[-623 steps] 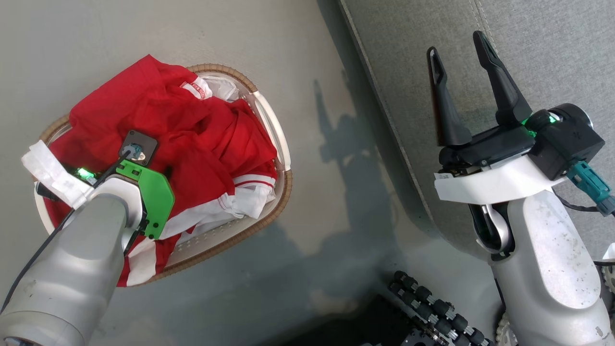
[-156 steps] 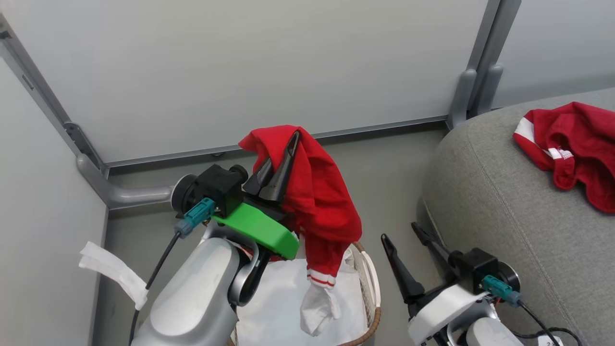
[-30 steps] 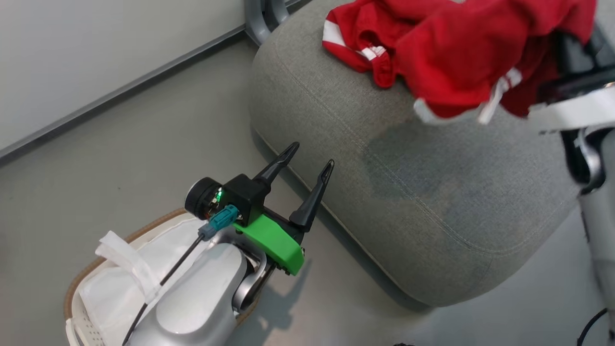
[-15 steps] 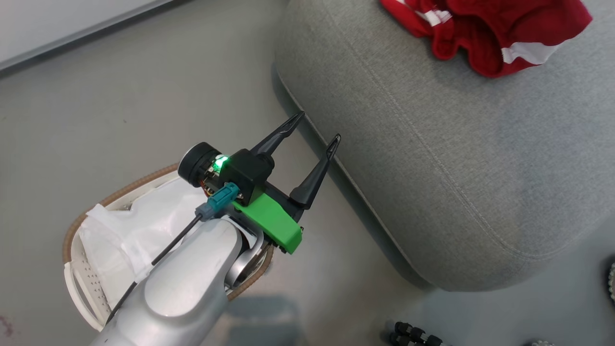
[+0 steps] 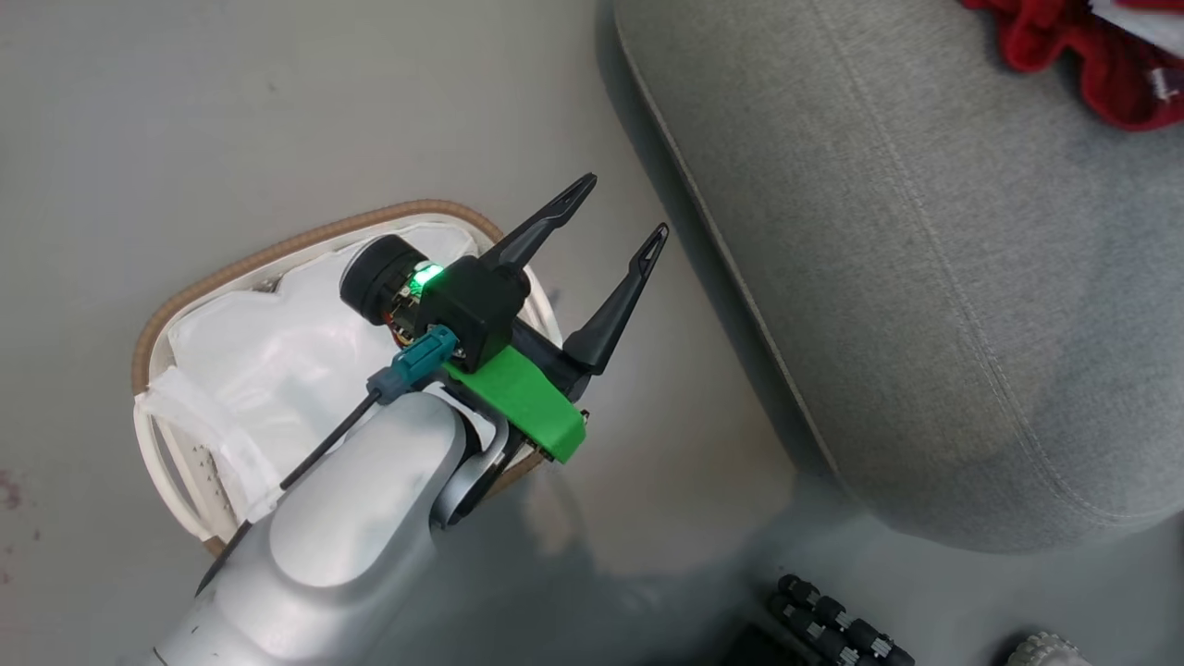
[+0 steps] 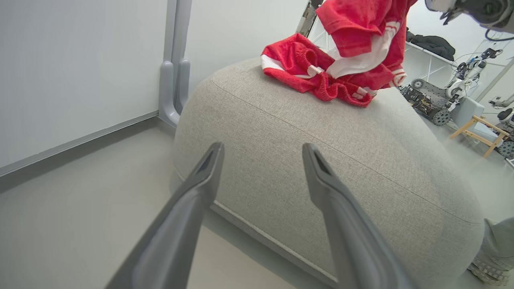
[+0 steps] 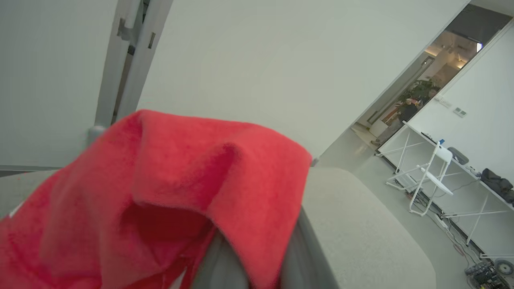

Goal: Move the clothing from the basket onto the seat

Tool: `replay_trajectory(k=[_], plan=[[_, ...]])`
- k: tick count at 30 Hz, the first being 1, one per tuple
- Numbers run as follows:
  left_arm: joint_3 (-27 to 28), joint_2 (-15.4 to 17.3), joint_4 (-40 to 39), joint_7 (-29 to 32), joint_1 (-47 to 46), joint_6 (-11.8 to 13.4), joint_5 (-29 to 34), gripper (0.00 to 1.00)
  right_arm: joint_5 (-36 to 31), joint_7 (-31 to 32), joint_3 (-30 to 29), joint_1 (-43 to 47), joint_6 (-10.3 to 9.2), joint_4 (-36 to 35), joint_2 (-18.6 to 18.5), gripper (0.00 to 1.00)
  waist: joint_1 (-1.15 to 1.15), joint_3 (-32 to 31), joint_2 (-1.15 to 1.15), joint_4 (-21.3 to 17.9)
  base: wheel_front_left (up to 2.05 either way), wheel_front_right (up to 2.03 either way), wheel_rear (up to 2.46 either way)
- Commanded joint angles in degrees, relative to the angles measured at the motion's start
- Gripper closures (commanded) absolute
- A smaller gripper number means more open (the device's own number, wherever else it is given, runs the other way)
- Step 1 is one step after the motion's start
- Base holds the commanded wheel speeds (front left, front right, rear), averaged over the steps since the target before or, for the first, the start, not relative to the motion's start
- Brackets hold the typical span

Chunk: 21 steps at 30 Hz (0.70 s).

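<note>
Robotics test lab: white partition panels, bare grey floor, other wheeled robots parked nearby, folding chair.

The clothing has gone from basket to seat, and the left gripper now has empty jaws.

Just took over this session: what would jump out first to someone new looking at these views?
Bright red clothing lies heaped on the far end of the grey seat, with one more piece draped over the right gripper's fingers. Next comes the open left gripper, poised over the rim of the basket, which shows its white liner.
</note>
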Motion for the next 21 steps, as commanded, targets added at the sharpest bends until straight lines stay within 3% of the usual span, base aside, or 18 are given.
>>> replay_trajectory(k=[1,9,10,11,12,21], plan=[[0.0,0.3,-0.2,-0.3,-1.3,-0.2,-0.1,0.00,-0.3,-0.7,-1.0,1.7,-0.08,1.2,0.5,1.00,-0.01,3.3,0.00,2.9,0.00,0.00,0.00],[0.1,0.9,0.2,-0.9,-1.8,-0.1,0.1,0.00,-2.4,-1.8,-7.7,7.9,-0.08,5.1,5.9,1.00,-0.01,3.5,0.00,3.2,0.00,0.00,0.00],[-0.1,0.9,0.2,-1.0,-1.9,-0.1,0.2,0.00,-2.5,-1.8,-8.6,8.5,-0.08,4.4,6.5,0.71,-0.01,3.3,0.00,3.1,0.00,0.00,0.00],[-0.4,0.9,0.2,-1.1,-1.9,-0.1,0.2,0.00,-2.8,-1.8,-9.5,9.5,-0.08,3.6,7.2,0.24,-0.01,2.9,0.00,2.9,0.00,0.00,0.00],[-0.5,0.9,0.3,-1.2,-1.8,-0.1,0.1,0.00,-3.0,-1.8,-10.1,10.4,-0.08,3.1,7.9,0.00,-0.01,2.5,0.00,2.8,0.00,0.00,0.00],[-1.7,-0.4,2.3,-1.7,1.0,-0.1,-1.4,0.00,-2.6,-1.8,-13.0,20.0,-0.08,-5.7,12.0,0.00,-0.01,-4.4,0.00,1.5,0.00,0.00,0.00]])
